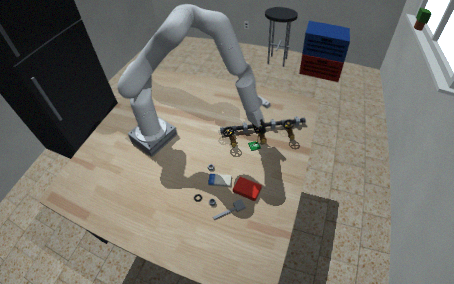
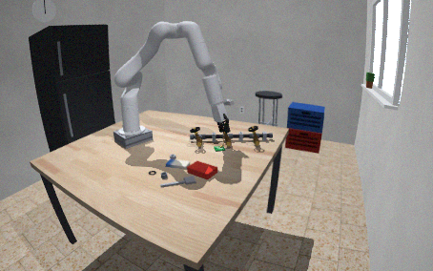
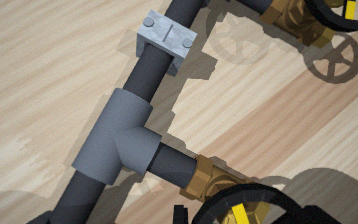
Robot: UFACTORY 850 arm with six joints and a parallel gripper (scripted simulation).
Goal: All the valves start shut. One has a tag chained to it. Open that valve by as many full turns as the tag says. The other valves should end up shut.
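A dark pipe [image 1: 275,123] [image 2: 239,136] [image 3: 150,75] lies on the wooden table [image 1: 125,200] [image 2: 119,200] and carries three brass valves with black handwheels. A green tag [image 1: 253,145] [image 2: 219,149] lies by the middle valve. My gripper [image 1: 260,131] [image 2: 224,127] [image 3: 245,216] reaches down onto the middle valve and is shut on its handwheel [image 3: 250,189], whose rim shows at the bottom edge of the wrist view. The left valve [image 1: 233,143] [image 2: 196,132] and the right valve [image 1: 291,136] [image 2: 253,130] stand free. In the wrist view a neighbouring valve [image 3: 300,22] shows at the top right.
A red box [image 1: 247,187] [image 2: 202,169], a white and blue block [image 1: 219,179], a black washer [image 1: 198,198], two nuts [image 1: 211,167] [image 1: 212,202] and a grey scraper [image 1: 230,210] lie in front of the pipe. The arm's base [image 1: 152,136] is at the left.
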